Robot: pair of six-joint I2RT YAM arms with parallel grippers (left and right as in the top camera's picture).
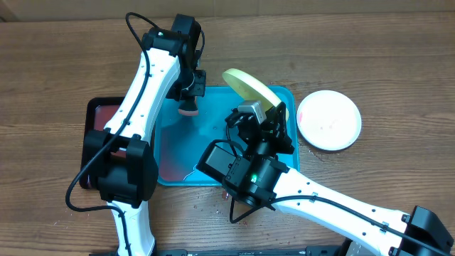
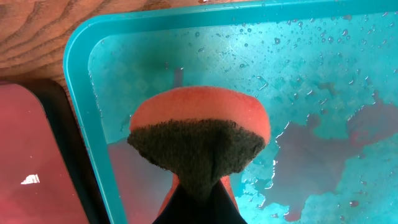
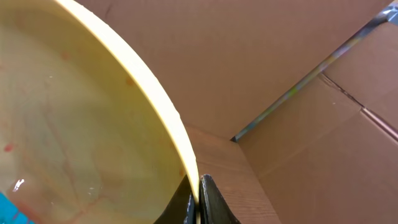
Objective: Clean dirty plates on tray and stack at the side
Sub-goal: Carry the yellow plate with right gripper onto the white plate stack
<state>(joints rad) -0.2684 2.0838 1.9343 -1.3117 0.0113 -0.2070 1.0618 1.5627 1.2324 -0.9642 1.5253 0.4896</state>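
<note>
The turquoise tray (image 1: 206, 131) lies in the middle of the desk (image 1: 57, 71). Its floor is wet. In the left wrist view, droplets (image 2: 292, 37) are scattered over it and a thin reddish liquid (image 2: 336, 143) is pooled on it.

The left hand (image 1: 190, 92) hangs over the tray's far left corner, pinching a sponge (image 1: 188, 108). The sponge's orange-red body curves over the top and its dark scouring side faces the wrist camera (image 2: 199, 149). The sponge is held clear above the tray floor.

The right hand (image 1: 276, 114) is over the far right part of the tray, with its fingers pressed together on the rim of the cream-yellow plate (image 1: 247, 84). The plate is tilted up on edge above the tray's far rim, and it shows as a slanted oval from above. In the right wrist view its inner face (image 3: 81, 124) is wet, with faint reddish specks. The grip sits at the plate's lower rim (image 3: 199, 202), and cardboard (image 3: 292, 56) fills the background.

A second, pale plate (image 1: 328, 121) lies flat on the desk just beside the tray's right edge, apart from it. It has a faint pinkish tint and nothing is stacked on it.

The dark red tray (image 1: 106, 114) with the black rim lies against the turquoise tray's left side. Most of it is covered by the left arm in the overhead view, and its far corner (image 2: 31, 143) shows in the left wrist view.
</note>
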